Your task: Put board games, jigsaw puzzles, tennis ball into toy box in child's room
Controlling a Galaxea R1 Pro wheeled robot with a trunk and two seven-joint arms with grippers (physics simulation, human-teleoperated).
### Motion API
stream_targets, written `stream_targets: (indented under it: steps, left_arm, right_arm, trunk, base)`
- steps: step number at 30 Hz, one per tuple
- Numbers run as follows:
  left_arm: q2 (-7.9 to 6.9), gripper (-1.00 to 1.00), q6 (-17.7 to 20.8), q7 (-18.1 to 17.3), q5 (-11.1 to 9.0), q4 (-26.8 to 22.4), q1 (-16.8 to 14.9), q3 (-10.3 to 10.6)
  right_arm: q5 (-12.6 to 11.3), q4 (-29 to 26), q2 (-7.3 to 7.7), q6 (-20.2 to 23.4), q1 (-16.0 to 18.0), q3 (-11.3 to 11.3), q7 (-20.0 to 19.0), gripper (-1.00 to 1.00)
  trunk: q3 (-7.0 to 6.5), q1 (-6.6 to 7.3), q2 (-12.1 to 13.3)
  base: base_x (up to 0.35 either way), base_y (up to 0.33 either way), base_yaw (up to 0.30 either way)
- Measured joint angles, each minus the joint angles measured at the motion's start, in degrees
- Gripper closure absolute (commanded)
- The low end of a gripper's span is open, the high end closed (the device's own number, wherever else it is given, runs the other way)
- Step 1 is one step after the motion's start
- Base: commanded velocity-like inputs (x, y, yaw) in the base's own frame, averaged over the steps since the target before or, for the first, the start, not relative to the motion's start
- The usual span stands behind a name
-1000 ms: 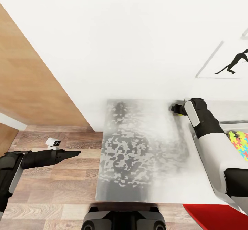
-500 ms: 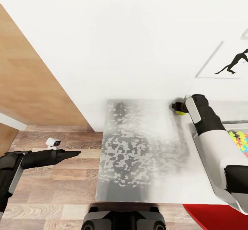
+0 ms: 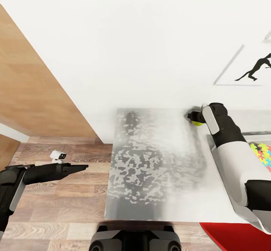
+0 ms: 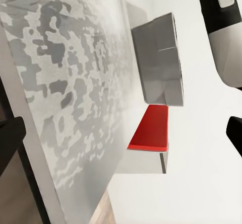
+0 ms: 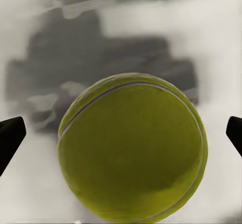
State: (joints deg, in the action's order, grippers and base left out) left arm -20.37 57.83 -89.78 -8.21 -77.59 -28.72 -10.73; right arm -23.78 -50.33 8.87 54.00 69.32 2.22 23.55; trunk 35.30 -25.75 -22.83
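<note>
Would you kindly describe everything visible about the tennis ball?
The tennis ball is a yellow-green, felt-looking sphere with a pale curved seam. It sits on the table at its far edge by the wall, between the right claw's spread fingertips, which flank it without visibly touching. The arm hides part of it from the head view.

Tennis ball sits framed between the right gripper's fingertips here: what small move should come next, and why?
Probably close the right gripper on the tennis ball. The right wrist view shows the ball centred between both fingertips, which stand wide of it at the frame edges, so the grasp looks lined up but not yet made.
</note>
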Motion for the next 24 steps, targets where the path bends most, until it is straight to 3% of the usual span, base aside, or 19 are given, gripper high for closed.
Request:
stream_targets:
  steps: [16, 24]
  left_arm:
    - [0.0, -1.0, -0.02, 0.0, 0.0, 0.0, 0.0, -0.01]
    - [0.0, -1.0, -0.02, 0.0, 0.0, 0.0, 0.0, -0.03]
  right_arm:
    - [-0.21, 0.27, -0.04, 0.14, 0.76, -0.05, -0.09, -1.0]
    - [-0.22, 0.53, -0.24, 2.18, 0.77, -0.05, -0.03, -1.0]
  trunk:
    - [0.0, 0.0, 0.0]
    - [0.0, 0.0, 0.0]
  base:
    - [0.0, 0.0, 0.0]
    - [0.0, 0.0, 0.0]
